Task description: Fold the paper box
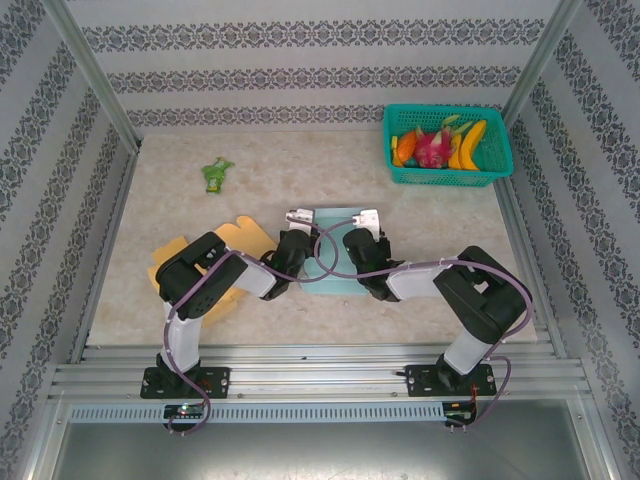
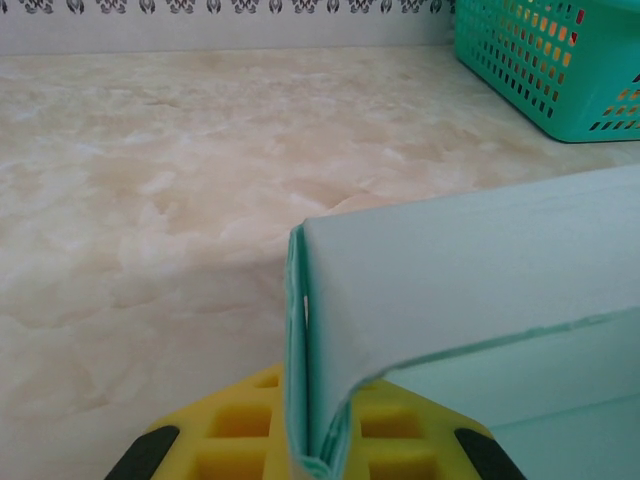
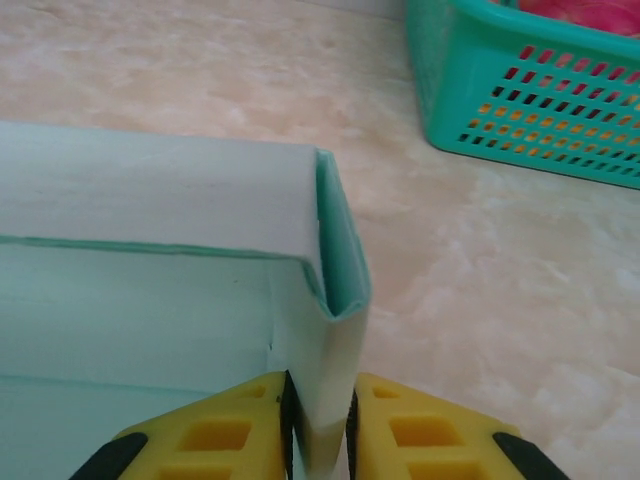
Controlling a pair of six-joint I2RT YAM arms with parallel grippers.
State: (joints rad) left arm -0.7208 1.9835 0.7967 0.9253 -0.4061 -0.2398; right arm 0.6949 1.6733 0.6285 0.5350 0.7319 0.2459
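Paper box (image 1: 335,218) sits mid-bench (image 1: 250,190), half-formed, between the 2 arms. Left jaws are clenched on the doubled-over left wall (image 2: 312,340). Right jaws are part open around the folded right wall (image 3: 338,300). Risks, as I judge them: uneven pull from the 2 sides could tear a corner or pop a fold open. The thin card could slip out of the left pinch, and a hard squeeze may crush the crease. The basket (image 1: 447,176) is well apart, so no snag there.
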